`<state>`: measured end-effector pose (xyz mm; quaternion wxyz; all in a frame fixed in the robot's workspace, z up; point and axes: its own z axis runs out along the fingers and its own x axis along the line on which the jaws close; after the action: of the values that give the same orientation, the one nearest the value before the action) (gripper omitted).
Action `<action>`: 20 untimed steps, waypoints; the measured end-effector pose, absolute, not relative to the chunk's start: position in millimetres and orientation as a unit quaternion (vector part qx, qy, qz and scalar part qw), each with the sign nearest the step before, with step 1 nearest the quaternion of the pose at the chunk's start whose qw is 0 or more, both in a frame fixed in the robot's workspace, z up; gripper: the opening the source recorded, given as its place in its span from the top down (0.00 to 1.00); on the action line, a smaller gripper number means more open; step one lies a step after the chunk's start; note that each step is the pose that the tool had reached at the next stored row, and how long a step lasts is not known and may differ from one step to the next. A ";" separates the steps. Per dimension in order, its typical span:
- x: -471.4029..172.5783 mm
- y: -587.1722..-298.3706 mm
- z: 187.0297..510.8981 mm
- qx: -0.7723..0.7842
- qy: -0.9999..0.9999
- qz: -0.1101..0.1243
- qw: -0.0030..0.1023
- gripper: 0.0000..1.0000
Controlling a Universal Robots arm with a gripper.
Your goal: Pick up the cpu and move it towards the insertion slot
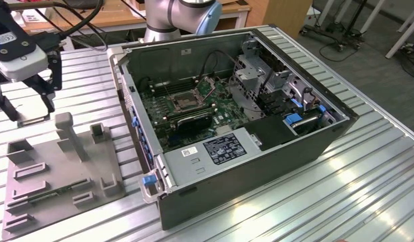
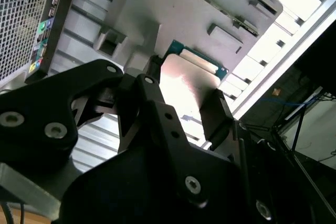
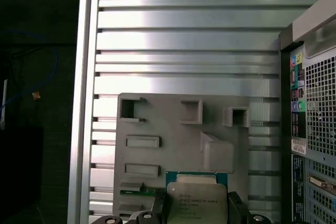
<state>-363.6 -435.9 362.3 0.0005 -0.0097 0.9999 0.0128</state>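
Currently held: the cpu [image 3: 197, 200], lying flat between the two black fingers [image 2: 215, 115] of the claw [image 1: 28, 115]. Its silver top and green rim show in both wrist views.
Claw state: closed on the cpu, one finger against each of two opposite edges.
Cpu position: lifted clear above the grey fixture plate [image 3: 178, 140], over one end of it, at the exterior view's left.
Fixture plate: lies on the slatted metal surface [image 1: 368, 166], just beside the open computer case [image 1: 274, 171]. It carries raised blocks and shallow pockets.
Insertion slot [image 1: 183, 103]: a silvery frame with a dark centre, set in the green board inside the case. It is well apart from the claw, with the case's side wall between them.
Arm: its grey and blue column [image 1: 176, 15] stands behind the case in the exterior view.
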 end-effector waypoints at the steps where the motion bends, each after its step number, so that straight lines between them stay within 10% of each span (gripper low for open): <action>1: -363.6 -435.9 362.3 -0.010 1.000 0.013 0.001 0.46; 20: -359.2 -435.9 373.1 -0.010 1.000 0.013 0.000 0.46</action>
<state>-359.2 -435.9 373.1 0.0004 -0.0097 0.9999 0.0128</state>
